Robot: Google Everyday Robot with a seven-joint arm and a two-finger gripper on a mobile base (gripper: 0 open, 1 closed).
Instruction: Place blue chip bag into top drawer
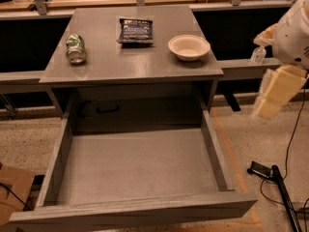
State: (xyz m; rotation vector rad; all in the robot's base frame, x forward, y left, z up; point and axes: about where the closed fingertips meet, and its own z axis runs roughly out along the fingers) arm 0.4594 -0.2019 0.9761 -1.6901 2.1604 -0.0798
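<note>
Drawer space waits nearest: the top drawer (140, 166) stands pulled out, below and left of the gripper (268, 108), bare inside and ready to receive. The gripper hangs off the table's (130, 64) right side, apparently carrying nothing; it is fully open. Farther back and left of it, the blue chip bag (136, 30) lies flat between can (76, 48) and bowl (189, 46), not yet grasped.

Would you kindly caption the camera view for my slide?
Top drawer open; blue chip bag on the cabinet between can and bowl; gripper hanging at right.
</note>
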